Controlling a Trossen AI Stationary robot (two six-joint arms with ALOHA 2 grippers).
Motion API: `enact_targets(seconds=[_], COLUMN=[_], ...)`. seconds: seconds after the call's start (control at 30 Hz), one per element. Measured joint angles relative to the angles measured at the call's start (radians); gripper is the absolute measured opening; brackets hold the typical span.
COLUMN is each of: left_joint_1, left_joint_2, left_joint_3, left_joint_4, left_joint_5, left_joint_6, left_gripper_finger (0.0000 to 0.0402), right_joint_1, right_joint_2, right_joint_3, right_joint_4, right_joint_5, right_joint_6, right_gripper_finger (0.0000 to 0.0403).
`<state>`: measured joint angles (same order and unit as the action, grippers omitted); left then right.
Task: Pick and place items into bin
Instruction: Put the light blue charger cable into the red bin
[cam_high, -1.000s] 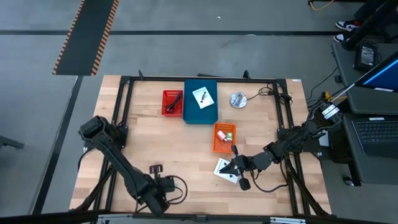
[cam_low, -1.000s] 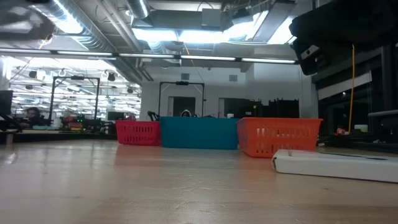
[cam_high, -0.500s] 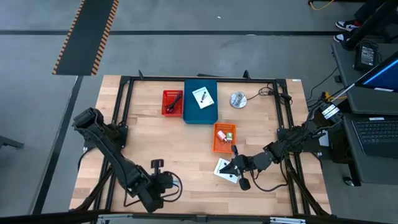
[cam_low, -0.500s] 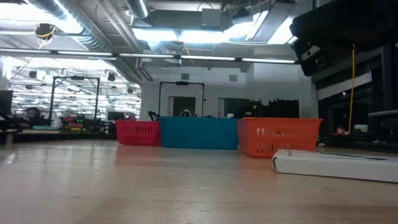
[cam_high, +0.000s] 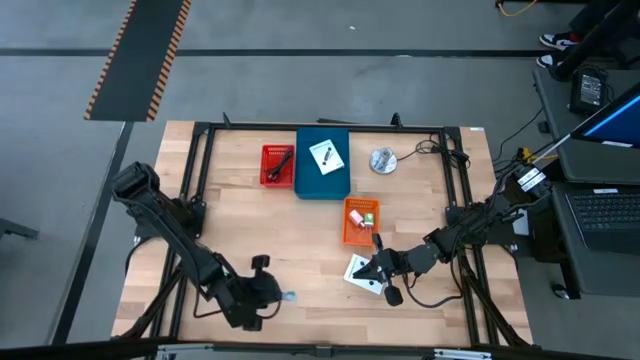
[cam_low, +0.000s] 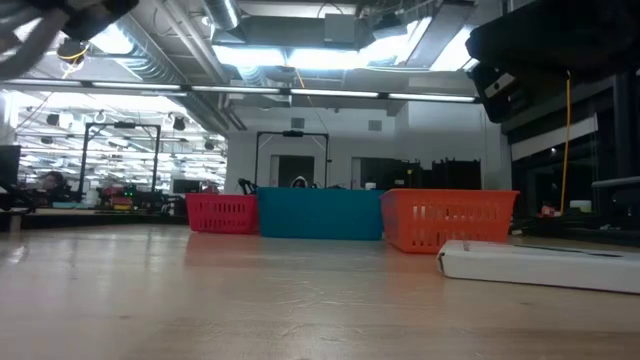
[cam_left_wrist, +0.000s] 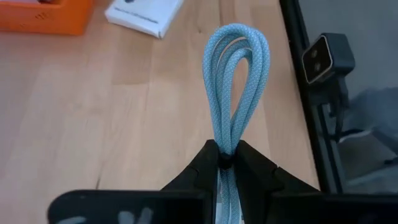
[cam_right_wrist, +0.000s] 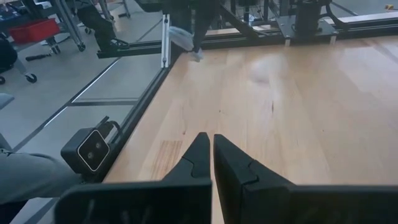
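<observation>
A light-blue cable (cam_left_wrist: 236, 81), bunched into several loops, sticks out past the fingertips of my left gripper (cam_left_wrist: 222, 160), which is shut on it near the table's near edge (cam_high: 280, 294). A white card (cam_high: 356, 268) lies flat on the wood, seen from the side in the low view (cam_low: 540, 265). My right gripper (cam_right_wrist: 213, 142) is shut and hovers over that card (cam_high: 366, 272), touching nothing. The blue bin (cam_high: 323, 178) holds another white card (cam_high: 326, 157). The orange bin (cam_high: 352, 232) holds a pink block and a green piece. My left gripper pinches the bundled strands of the cable (cam_left_wrist: 222, 149) between its two fingers, just below the loops. The fingers slant down toward the table's right side and lie along the strands. The loop end (cam_left_wrist: 239, 43) stands out ahead of the fingertips, above the wood.
A red bin (cam_high: 277, 165) with a dark item stands left of the blue bin. A round silver disc (cam_high: 383, 160) lies at the far right. A black frame rail (cam_left_wrist: 311, 124) runs along the table's edge. Bare wood lies between the arms and the bins.
My left arm has drawn its elbow back toward the table's left edge, and its gripper has tipped up from pointing steeply down and shifted a little toward the far edge. The light-blue cable now shows past its tip. The right arm has kept still.
</observation>
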<state>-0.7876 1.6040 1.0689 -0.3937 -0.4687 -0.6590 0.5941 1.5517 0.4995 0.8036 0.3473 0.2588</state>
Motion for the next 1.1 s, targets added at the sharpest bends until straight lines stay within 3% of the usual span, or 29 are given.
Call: enact_targets(seconds=[0.33, 0.53, 0.83, 1.1], left_joint_1=[0.014, 0.079, 0.304, 0.563], left_joint_2=[-0.091, -0.143, -0.248, -0.31], left_joint_3=[-0.171, -0.237, -0.277, -0.278], left_joint_4=[0.133, 0.145, 0.141, 0.136], left_joint_5=[-0.081, -0.158, -0.177, -0.095], left_joint_6=[0.041, 0.133, 0.275, 0.398], left_gripper_finger=[0.0028, 0.0028, 0.0028, 0.0028], right_joint_1=[0.0, -0.001, -0.007, -0.052], right_joint_2=[0.0, 0.0, 0.0, 0.0], right_joint_3=[0.0, 0.0, 0.0, 0.0], right_joint_4=[0.001, 0.001, 0.02, 0.043], right_joint_5=[0.0, 0.001, 0.115, 0.134], right_joint_6=[-0.001, -0.004, -0.124, -0.19], right_gripper_finger=[0.0003, 0.0003, 0.0003, 0.0003])
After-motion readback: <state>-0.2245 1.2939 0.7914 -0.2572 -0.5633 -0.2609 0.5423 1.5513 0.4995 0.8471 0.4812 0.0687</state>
